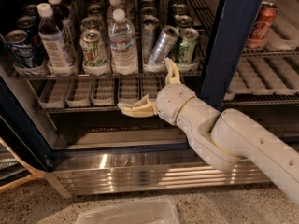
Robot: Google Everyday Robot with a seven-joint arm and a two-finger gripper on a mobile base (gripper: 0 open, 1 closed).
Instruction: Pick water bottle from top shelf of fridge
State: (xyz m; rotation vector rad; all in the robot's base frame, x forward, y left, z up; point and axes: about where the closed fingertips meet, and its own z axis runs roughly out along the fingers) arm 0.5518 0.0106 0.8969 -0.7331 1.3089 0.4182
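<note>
Fingers (138, 109) spread wide, my gripper (145, 85) sits below and right of the water bottle (123, 43) on the top shelf (60, 75) of the fridge (233, 41), so I'd rise, centre on its ribbed body and clear the tilted can (161, 45) beside it.

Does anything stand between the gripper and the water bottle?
Nothing stands in front of the water bottle, which is at the front of the top shelf. The open gripper is lower and further right in the camera view, so only the shelf's front edge lies between them. A green can and a tilted silver can flank the bottle.
</note>
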